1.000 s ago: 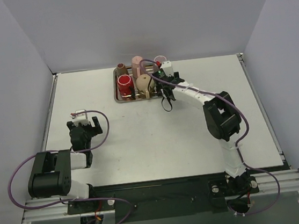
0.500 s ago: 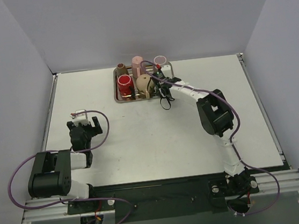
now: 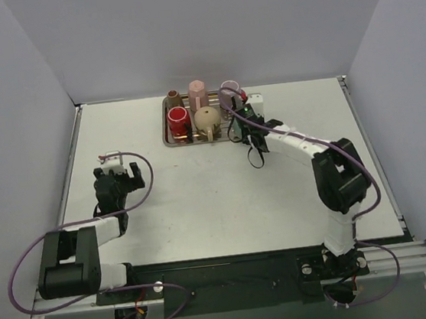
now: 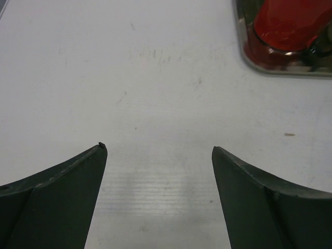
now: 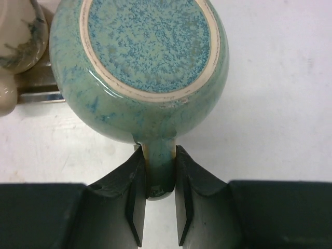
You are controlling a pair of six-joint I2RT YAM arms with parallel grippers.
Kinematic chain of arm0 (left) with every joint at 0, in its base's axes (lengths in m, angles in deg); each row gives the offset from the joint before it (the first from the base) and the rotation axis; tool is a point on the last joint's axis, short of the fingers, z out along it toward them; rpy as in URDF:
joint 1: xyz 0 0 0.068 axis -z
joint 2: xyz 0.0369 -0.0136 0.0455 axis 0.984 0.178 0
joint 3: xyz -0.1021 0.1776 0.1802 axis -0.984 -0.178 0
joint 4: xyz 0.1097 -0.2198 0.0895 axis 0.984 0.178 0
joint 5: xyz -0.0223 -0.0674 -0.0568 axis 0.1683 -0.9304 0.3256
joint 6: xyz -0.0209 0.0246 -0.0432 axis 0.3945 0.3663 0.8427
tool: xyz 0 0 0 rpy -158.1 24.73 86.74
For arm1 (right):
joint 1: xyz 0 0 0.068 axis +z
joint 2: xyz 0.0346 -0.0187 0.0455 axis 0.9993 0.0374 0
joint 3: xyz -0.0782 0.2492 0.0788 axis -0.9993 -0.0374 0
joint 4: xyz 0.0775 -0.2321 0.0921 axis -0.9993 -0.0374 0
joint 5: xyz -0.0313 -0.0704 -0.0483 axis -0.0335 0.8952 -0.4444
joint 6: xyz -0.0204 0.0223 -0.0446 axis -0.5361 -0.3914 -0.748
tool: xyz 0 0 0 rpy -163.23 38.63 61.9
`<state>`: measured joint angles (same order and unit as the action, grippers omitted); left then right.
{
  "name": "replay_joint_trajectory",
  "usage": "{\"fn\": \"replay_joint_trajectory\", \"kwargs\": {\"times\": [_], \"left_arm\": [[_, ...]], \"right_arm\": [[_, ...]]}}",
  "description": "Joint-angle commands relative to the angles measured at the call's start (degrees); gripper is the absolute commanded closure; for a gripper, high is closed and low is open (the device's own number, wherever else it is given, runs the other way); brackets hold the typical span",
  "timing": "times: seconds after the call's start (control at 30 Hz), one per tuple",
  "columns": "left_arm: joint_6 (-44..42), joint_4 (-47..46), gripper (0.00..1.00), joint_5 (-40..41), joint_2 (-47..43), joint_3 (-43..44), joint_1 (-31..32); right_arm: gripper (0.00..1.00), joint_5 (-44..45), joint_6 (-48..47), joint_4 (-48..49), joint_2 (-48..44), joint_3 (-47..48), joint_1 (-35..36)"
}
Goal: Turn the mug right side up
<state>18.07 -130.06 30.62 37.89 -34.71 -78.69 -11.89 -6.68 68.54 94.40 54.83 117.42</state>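
A green-blue speckled mug (image 5: 140, 62) shows its round base to the right wrist camera. My right gripper (image 5: 158, 155) is shut on its handle (image 5: 160, 166), one finger on each side. The mug is still over the tray, at its right end. In the top view my right gripper (image 3: 243, 125) is beside the tray's right end and the mug is mostly hidden under the wrist. My left gripper (image 4: 157, 150) is open and empty over bare table, far left in the top view (image 3: 114, 169).
A metal tray (image 3: 169, 137) at the back holds a red mug (image 3: 178, 119), an upside-down beige mug (image 3: 207, 117), a pink cup (image 3: 197, 92), a brown cup (image 3: 173, 98) and a mauve mug (image 3: 228, 92). The red mug also shows in the left wrist view (image 4: 290, 26).
My right gripper has moved right and a little nearer, with the green mug's handle in it. The left arm has shifted slightly.
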Motion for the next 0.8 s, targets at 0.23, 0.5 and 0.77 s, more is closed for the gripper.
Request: {"fn": "replay_joint_trajectory", "kwargs": {"times": [0.23,0.5,0.77], "left_arm": [[3.50,67.65,0.16,-47.10,-8.60,46.15,-0.71],[37.95,53.98,0.17,-63.34,-5.87,52.14,2.80],[56.76,32.63,0.17,-60.80,-1.82,47.75,7.02]], "right_arm": [[1.00,-4.35,6.50,24.33,-31.68,-17.60,3.92],[1.00,-6.47,10.65,38.50,-40.05,-20.43,12.88],[1.00,-7.43,13.11,44.02,-38.11,-16.91,17.81]]}}
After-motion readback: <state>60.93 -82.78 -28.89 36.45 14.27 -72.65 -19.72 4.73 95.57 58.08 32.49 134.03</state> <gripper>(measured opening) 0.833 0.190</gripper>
